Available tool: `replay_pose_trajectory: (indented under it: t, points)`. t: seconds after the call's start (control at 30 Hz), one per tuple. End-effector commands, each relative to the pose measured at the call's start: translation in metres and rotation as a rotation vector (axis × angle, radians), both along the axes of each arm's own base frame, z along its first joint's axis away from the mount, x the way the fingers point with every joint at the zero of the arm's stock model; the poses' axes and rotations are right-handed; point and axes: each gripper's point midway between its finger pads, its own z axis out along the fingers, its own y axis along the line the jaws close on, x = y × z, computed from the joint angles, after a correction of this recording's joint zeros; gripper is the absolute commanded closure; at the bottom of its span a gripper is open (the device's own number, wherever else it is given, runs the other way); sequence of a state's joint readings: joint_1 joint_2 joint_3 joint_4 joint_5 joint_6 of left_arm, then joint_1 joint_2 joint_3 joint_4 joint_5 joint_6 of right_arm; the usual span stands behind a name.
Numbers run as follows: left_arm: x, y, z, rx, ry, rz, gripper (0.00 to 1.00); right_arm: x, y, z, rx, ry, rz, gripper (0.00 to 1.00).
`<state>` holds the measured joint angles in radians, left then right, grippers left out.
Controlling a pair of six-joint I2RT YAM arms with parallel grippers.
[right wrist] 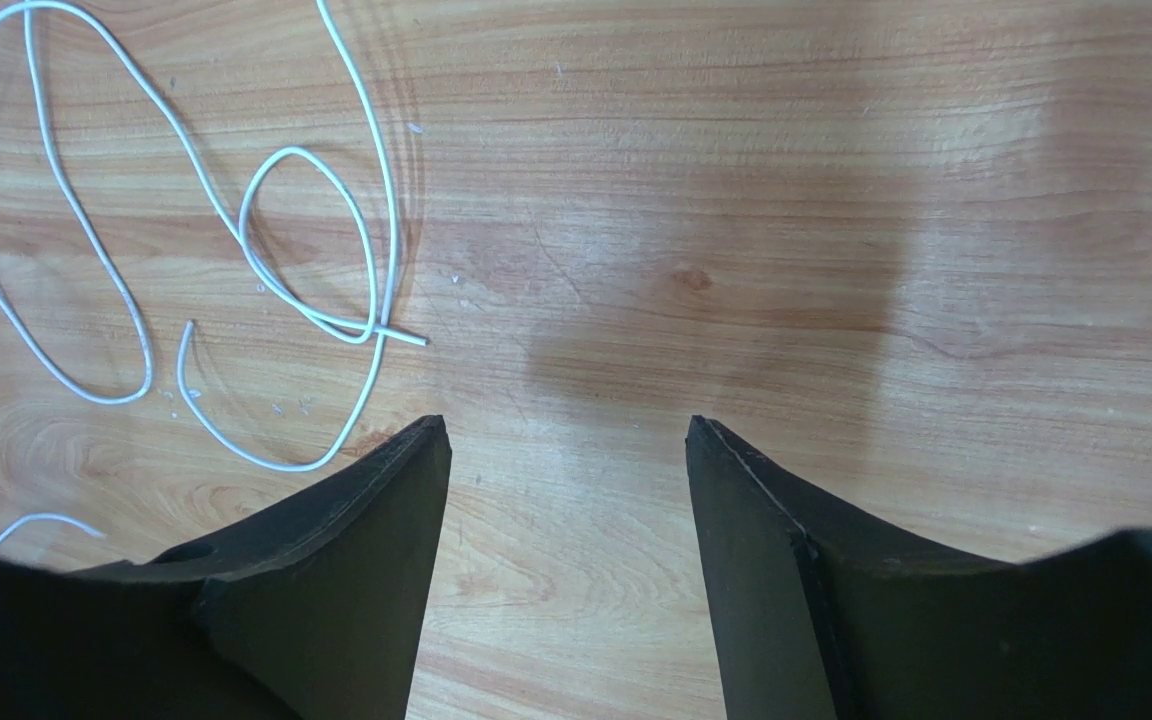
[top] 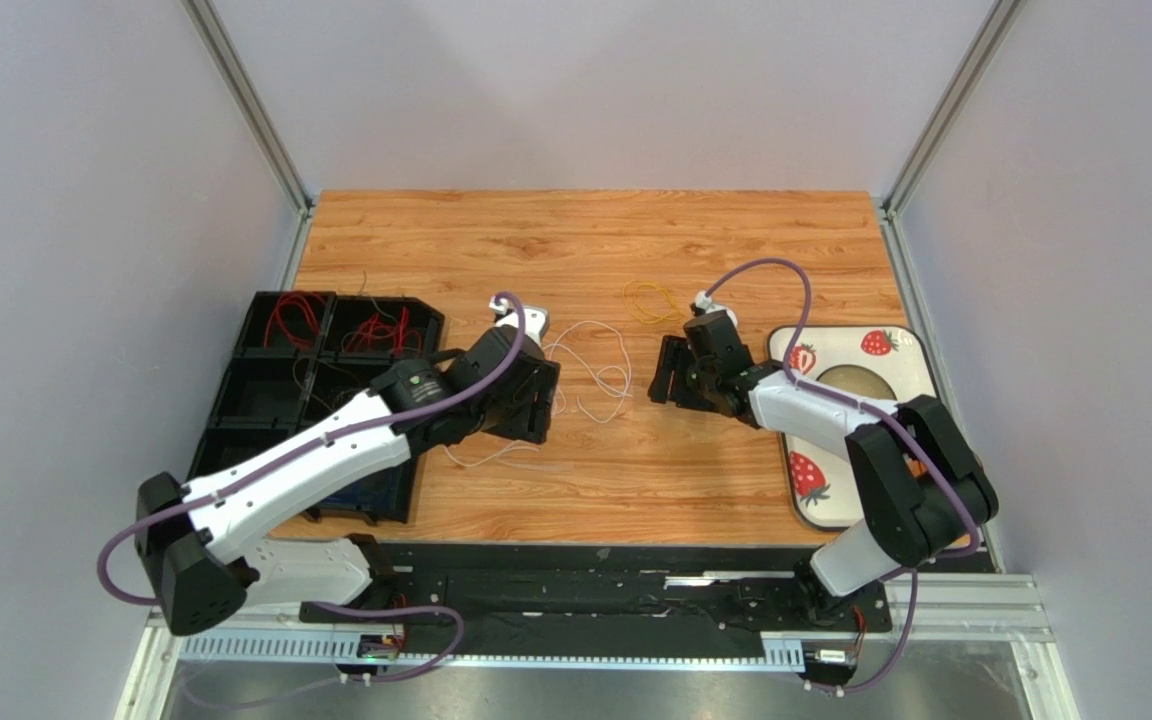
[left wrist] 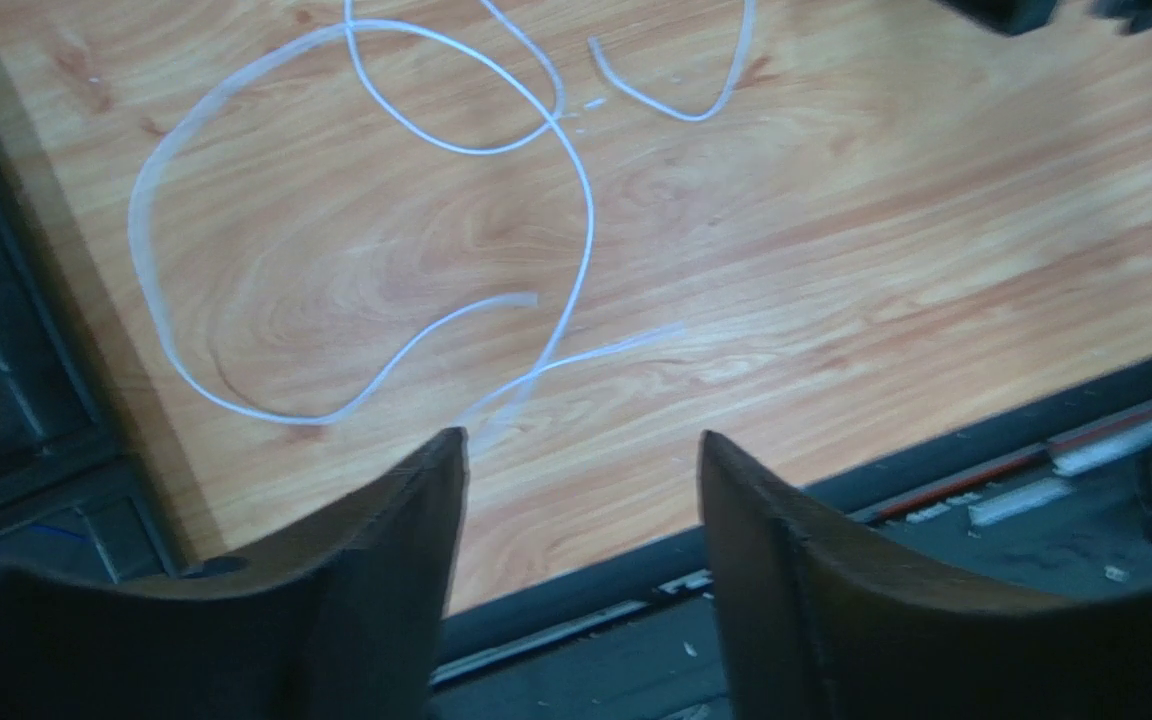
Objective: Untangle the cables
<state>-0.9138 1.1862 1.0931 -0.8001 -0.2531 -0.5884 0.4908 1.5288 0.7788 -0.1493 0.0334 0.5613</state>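
- Far left of the counter (top: 597,495): black compartment tray (top: 270,393). Red cables (top: 297,318) lie bunched in its two far compartments. Contents of the near compartments are hidden by the left arm or too dark to read.
- Left fingers (top: 530,402), just right of the tray, point toward the counter's middle. In the left wrist view the two fingers (left wrist: 387,570) stand well apart with bare wood between them; they grip nothing.
- White cable (top: 624,375) lies loose on the wood between the two arms, in several open loops that cross one another. In the left wrist view it (left wrist: 593,225) sprawls ahead of the fingertips, one strand running in close to the left tip; I cannot tell if it touches. The end of a long white strand lies beyond it.
- Yellow cable (top: 650,300): small coil farther back, apart from the white loops.
- Right fingers (top: 672,372) face the left ones across the white cable. In the right wrist view these fingers (right wrist: 372,555) are spread wide over bare wood, holding nothing; the white cable (right wrist: 388,225) lies ahead and off to the left of them.
- Far right: strawberry-print plate (top: 898,348), partly under the right arm.
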Motion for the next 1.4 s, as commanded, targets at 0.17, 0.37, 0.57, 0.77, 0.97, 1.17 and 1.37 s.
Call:
replay_pose_trajectory:
  t: [0.17, 0.37, 0.57, 0.77, 0.97, 1.17, 1.37]
  points:
    - [0.018, 0.051, -0.022, 0.209, -0.043, 0.261, 0.16, 0.005, 0.007, 0.007, -0.003, -0.012, 0.036, 0.37]
    - [0.042, 0.064, -0.037, 0.203, -0.007, 0.329, 0.15, 0.004, 0.006, 0.005, -0.007, -0.007, 0.035, 0.37]
    - [0.044, 0.044, -0.043, 0.147, 0.018, 0.243, 0.15, 0.003, 0.007, 0.006, -0.002, -0.01, 0.04, 0.37]
    - [0.028, 0.049, -0.062, 0.183, 0.038, 0.213, 0.13, 0.004, 0.007, 0.005, -0.006, -0.006, 0.038, 0.37]
    - [0.018, 0.051, -0.074, 0.182, 0.071, 0.194, 0.15, 0.003, 0.008, 0.005, -0.003, -0.005, 0.04, 0.37]
    - [0.017, 0.07, -0.092, 0.261, 0.061, 0.25, 0.12, 0.004, 0.008, 0.005, -0.003, -0.006, 0.041, 0.37]
    - [0.025, 0.077, -0.118, 0.369, 0.078, 0.289, 0.11, 0.003, 0.007, 0.004, -0.004, -0.002, 0.041, 0.37]
